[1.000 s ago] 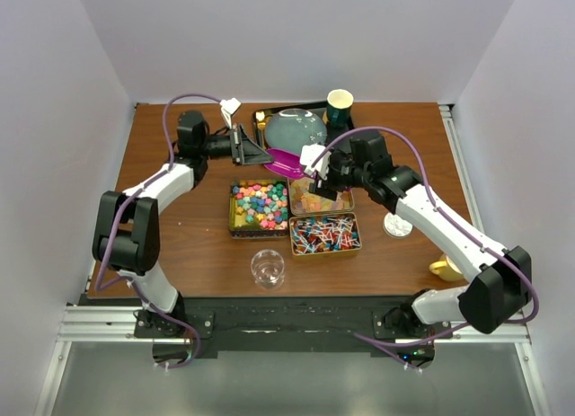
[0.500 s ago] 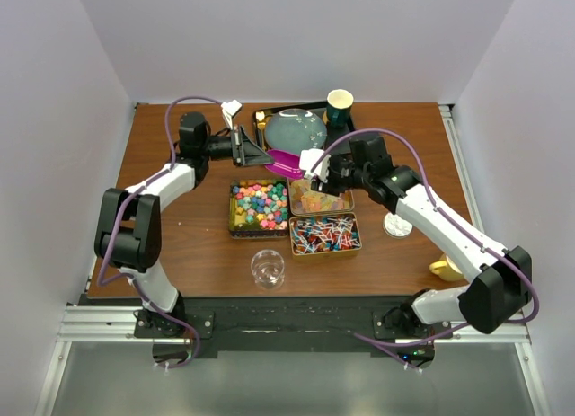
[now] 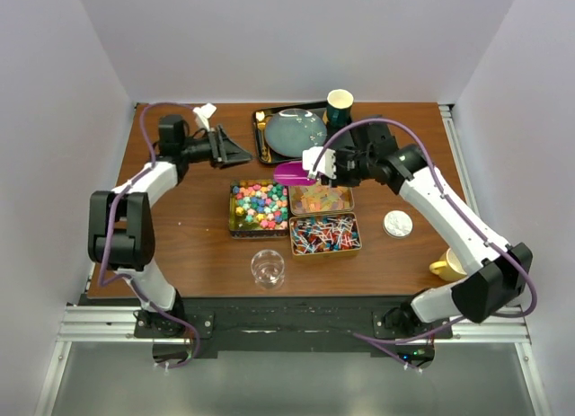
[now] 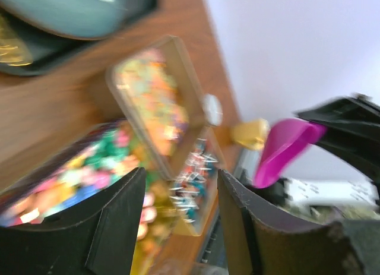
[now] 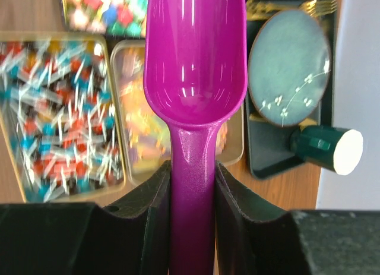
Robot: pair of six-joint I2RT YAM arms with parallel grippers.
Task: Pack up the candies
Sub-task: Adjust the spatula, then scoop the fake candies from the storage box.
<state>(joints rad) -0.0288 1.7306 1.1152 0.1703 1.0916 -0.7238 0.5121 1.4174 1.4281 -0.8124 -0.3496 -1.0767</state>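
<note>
Three shallow metal tins (image 3: 231,220) mid-tabletop are holding the candies (image 3: 259,205): light, loose, slippery pieces, likely better scooped than pinched. Right end effector (image 5: 193,189) is clenching the purple plastic scoop (image 5: 195,61) by its handle near the gummies; left end effector (image 4: 178,224) is hanging released, empty. Clear glass jar (image 3: 268,268) is standing just in front.

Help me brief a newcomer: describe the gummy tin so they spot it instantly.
On the wooden table, three candy tins cluster centrally. The gummy tin is the far right one, behind the wrapped-candy tin. Only it holds pale yellow-orange pieces.
</note>
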